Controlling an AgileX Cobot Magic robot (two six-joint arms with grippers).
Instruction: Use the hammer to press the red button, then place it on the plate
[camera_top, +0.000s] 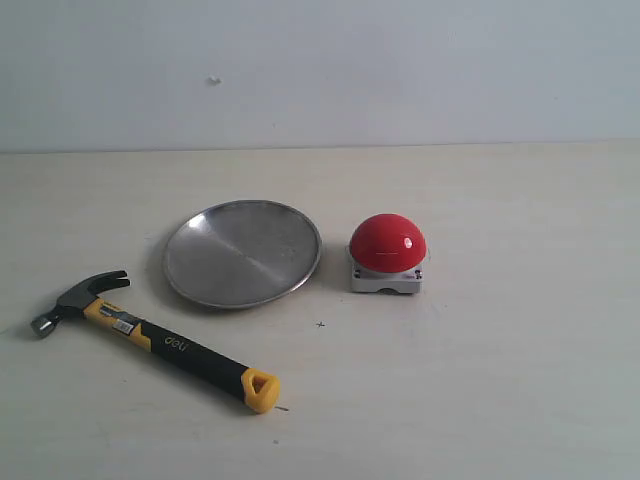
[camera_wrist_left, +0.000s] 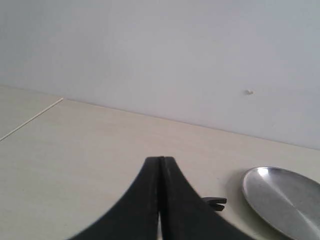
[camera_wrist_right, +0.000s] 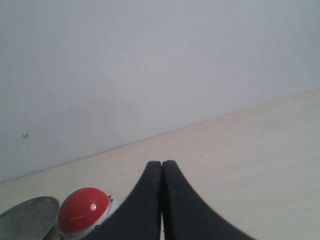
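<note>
We find the small claw hammer with the dark steel head and black-and-yellow rubber handle (camera_top: 165, 345) lying flat on the pale bench (camera_top: 500, 400), on the left side of the exterior view. This is the side our left arm works. Its long axis runs on a diagonal. The head sits out at the far left, and the handle slants toward the camera and the middle, ending in the yellow loop. The round shallow silver metal plate (camera_top: 243, 253) lies just beyond the handle, near but apart from it. The glossy red dome button on its square light-grey base (camera_top: 387, 243) stands just to the plate's right, and nothing is touching it.

Neither arm shows in the exterior view. From the left wrist camera a small dark forked tip (camera_wrist_left: 215, 202) peeks out beside the left fingers (camera_wrist_left: 145, 200); we take it for the hammer's claw. The plate's rim is visible just past it. So we judge the hammer to lie ahead of and just below the left fingers, and the left arm to be the nearer one by far.

The left fingers are pressed together with no gap and nothing between them. The right fingers (camera_wrist_right: 147, 200) are likewise pressed together and empty, and they point level toward the back wall, with the button and the plate's edge off to their lower left. The coming move looks to us like parting the left fingers, then coming down across the handle, square to that diagonal.
</note>
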